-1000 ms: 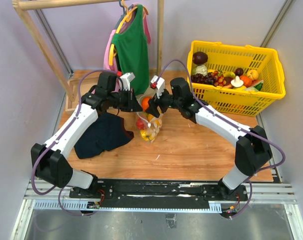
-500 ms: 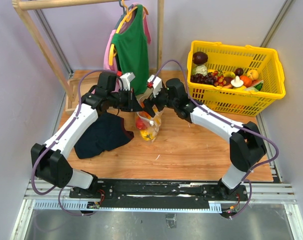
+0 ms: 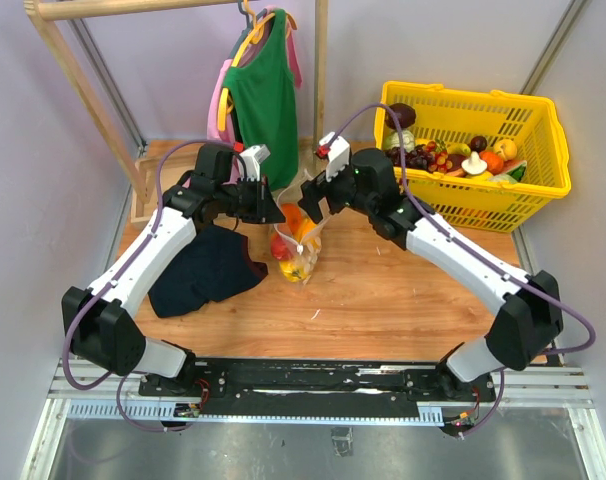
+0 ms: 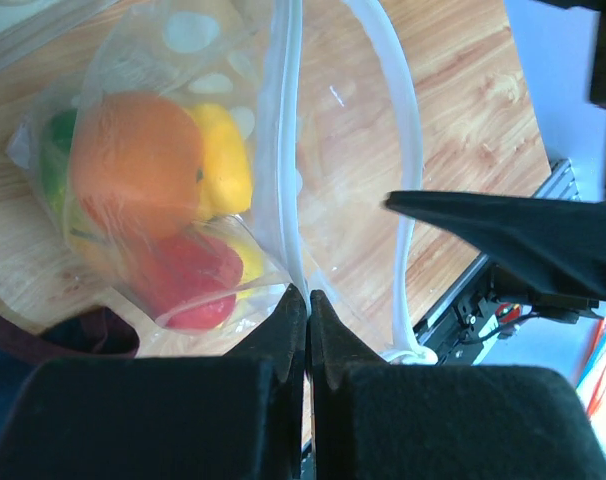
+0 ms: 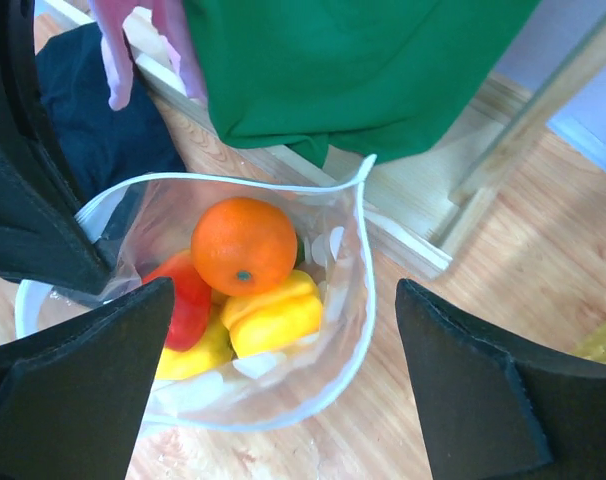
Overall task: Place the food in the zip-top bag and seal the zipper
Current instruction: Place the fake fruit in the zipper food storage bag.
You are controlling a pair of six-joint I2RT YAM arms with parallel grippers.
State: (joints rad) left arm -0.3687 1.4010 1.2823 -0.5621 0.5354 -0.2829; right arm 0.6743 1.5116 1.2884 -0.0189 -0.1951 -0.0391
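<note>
The zip-top bag (image 3: 297,252) sits at the middle of the worktop (image 3: 393,295), between the two arms and just beside the dark navy cloth (image 3: 205,268). Its mouth faces upward and gapes wide. The left fingers (image 3: 274,211) are fully closed, pinching the zipper (image 4: 288,160) strip on one side of the mouth; the opposite strip bows away in a loop. The right fingers (image 3: 316,204) are spread wide above the mouth and grip nothing. Inside the bag lie an orange (image 5: 244,245), a red piece (image 5: 190,298) and a yellow piece (image 5: 274,314), touching one another. A yellow basket (image 3: 478,208) of further food stands at the far right. A green garment (image 3: 264,100) hangs behind the bag.
</note>
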